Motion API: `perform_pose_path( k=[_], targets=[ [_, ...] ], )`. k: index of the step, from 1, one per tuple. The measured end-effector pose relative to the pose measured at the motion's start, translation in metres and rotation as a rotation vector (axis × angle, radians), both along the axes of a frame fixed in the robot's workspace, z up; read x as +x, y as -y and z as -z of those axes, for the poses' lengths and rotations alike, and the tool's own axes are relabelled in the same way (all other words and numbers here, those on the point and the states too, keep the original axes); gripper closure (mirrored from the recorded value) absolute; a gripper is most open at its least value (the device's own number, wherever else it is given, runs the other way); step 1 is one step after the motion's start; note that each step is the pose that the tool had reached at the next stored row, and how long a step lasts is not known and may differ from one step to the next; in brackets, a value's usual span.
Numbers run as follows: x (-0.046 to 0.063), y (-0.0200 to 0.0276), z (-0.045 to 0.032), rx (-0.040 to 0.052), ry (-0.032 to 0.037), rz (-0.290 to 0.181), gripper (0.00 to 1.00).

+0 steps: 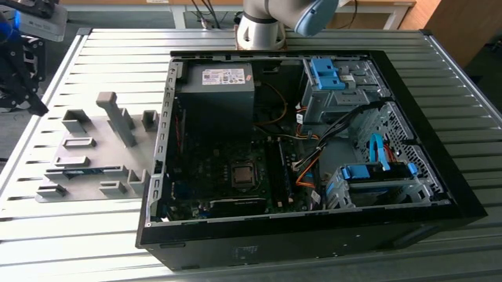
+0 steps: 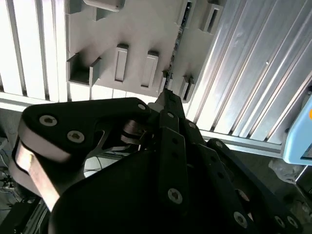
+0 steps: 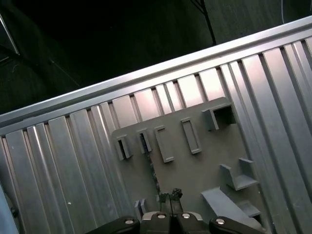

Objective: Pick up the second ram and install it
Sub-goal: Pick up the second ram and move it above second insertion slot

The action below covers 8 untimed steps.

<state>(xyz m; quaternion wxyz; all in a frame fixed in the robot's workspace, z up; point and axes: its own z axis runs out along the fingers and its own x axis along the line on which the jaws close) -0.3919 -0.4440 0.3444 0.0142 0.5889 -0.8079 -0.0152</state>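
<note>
The second ram (image 1: 83,171) is a thin blue-green stick standing on edge in a slot of the grey holder plate (image 1: 90,132), at the exterior view's left. It appears edge-on as a dark line in both wrist views (image 3: 152,168) (image 2: 178,41). My gripper (image 1: 37,107) hangs above the table's edge beyond the plate, apart from the ram. Its two fingertips sit together with nothing between them (image 3: 169,196) (image 2: 167,95).
An open black computer case (image 1: 439,176) lies on the slatted metal table (image 1: 117,47), its motherboard (image 1: 235,176) exposed. Bright-blue drive brackets (image 1: 325,73) (image 1: 368,172) and loose cables fill its right side. Grey blocks (image 1: 117,117) rise from the holder plate.
</note>
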Motion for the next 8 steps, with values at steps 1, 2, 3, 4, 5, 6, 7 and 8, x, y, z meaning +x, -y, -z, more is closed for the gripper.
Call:
perform_pose_path(
  k=[1,2,3,4,5,6,7,8],
  targets=[
    [-0.0001,0.0004,0.0004,0.0,0.0,-0.009,0.89],
    [-0.0003,0.001,0.0007,0.0001,0.0002,-0.014,0.89],
    [-0.0008,0.0018,0.001,0.0,0.0006,-0.016,0.89],
    [-0.0016,0.0025,0.0014,-0.0001,0.0017,-0.018,0.89],
    [-0.0023,0.0034,0.002,-0.0001,0.0034,-0.019,0.83],
    [-0.0026,0.0043,0.0026,-0.0001,0.0044,-0.021,0.83],
    [-0.0026,0.0049,0.0034,0.0001,0.0049,-0.026,0.83],
    [-0.0027,0.005,0.0043,0.0002,0.0052,-0.036,0.83]
  ],
)
